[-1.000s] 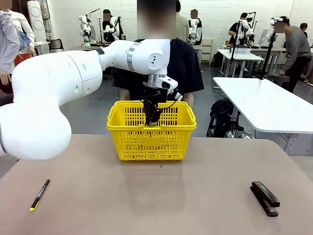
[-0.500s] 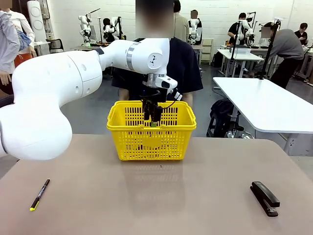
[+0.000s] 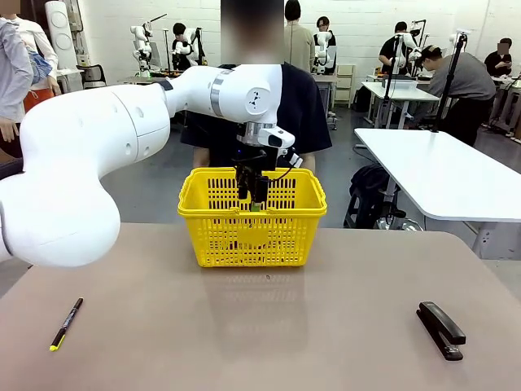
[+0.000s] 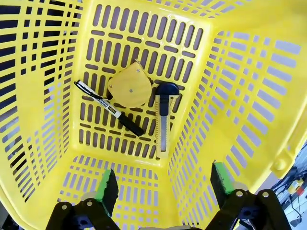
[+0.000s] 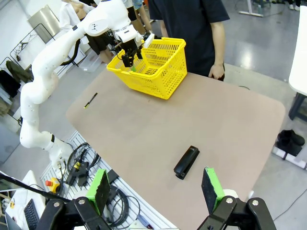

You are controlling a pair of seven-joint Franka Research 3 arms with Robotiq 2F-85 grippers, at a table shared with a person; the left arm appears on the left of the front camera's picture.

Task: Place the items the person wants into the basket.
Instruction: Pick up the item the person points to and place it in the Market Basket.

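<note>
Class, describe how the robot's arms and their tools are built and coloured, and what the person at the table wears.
The left arm is glossy white with rounded segments and a grey joint ring. Each tool, left and right, is black with two fingers carrying green pads. A black cable runs by the left wrist. The person wears a plain dark short-sleeved T-shirt.

Marker (image 4: 109, 108), tape measure (image 4: 128, 84) and knife (image 4: 163, 120) lie in basket (image 4: 249, 96).

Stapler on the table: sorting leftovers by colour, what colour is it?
Black stapler, clearest in front view.

Glossy yellow plastic basket (image 4: 249, 81), matt brown tabletop (image 3: 269, 326), smooth white arm shell (image 3: 89, 155).
</note>
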